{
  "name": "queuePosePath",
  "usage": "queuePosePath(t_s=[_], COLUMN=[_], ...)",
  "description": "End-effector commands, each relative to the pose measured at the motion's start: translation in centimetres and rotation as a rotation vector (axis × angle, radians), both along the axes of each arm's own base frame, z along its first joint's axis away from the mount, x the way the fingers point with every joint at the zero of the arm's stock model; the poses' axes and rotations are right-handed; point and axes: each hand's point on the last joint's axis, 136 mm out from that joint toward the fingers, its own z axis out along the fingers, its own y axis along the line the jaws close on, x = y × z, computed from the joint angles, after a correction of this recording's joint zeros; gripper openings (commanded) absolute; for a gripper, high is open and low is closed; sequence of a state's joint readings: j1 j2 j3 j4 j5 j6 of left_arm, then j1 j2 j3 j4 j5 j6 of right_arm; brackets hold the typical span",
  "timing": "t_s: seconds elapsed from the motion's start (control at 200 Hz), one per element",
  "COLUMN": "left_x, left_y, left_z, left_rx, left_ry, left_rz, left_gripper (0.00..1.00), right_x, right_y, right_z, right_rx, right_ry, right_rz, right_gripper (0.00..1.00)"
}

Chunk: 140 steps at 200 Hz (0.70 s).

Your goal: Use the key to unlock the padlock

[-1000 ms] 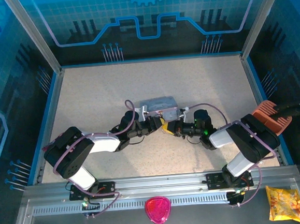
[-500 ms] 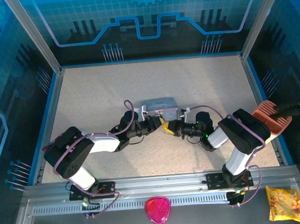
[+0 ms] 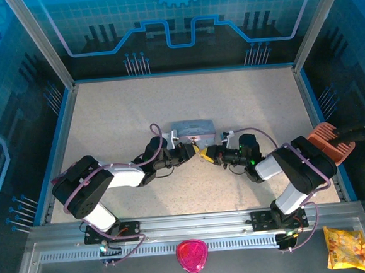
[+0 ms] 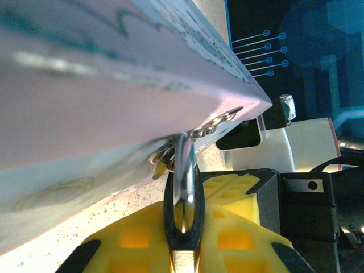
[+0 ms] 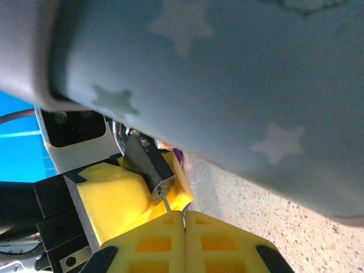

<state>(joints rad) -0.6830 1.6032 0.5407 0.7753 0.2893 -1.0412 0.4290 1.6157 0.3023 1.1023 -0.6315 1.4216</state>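
So for us this one's all about the line between the thin silvery metal key (image 5: 165, 203) and the small chunky dark-grey metal padlock (image 5: 149, 166). In the right wrist view the key's shaft pokes out from the tips of the right gripper (image 5: 183, 220) and runs straight into the end face of the lock, so key and lock body pretty much share one long axis, tilted up and to the left in that view. We reckon the coming move is a twist about that axis, not a push. The right gripper's yellow fingers are pressed together on the key, with just the shaft showing. The left gripper (image 4: 183, 242) is clamped on the padlock from the other side, shiny shackle pointing up at the pale blue star-printed rectangular tin (image 4: 85, 85). From above we see the lock sitting right at the tin's near side, around the middle of the speckled beige table (image 3: 123, 109). Both arms lie low and stretched toward each other, nose to nose, one coming from the left edge and one from the right, so neither is really nearer
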Motion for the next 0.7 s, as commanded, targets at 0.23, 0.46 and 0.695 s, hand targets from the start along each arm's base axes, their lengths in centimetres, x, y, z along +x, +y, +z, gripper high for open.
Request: queuePosePath(t_s=[0.23,0.46,0.695], left_x=[-4.1,-3.1,-1.1], left_y=[-3.2,-2.5,-0.8], left_z=[2.2,1.9,-1.2], left_rx=[-0.046,0.004,0.139], left_ry=[-0.034,-0.033,0.01], left_rz=[-0.199,-0.15,-0.109], left_gripper=[0.07,0.07,0.06], right_x=[3.0,2.0,-1.0], right_y=[0.0,-1.2,-3.2], right_z=[3.6,2.3,1.2], right_rx=[-0.025,-0.138,-0.465], right_ry=[-0.121,-0.114,-0.174], right_rz=[-0.107,-0.099,-0.008], right_gripper=[0.0,0.0,0.21])
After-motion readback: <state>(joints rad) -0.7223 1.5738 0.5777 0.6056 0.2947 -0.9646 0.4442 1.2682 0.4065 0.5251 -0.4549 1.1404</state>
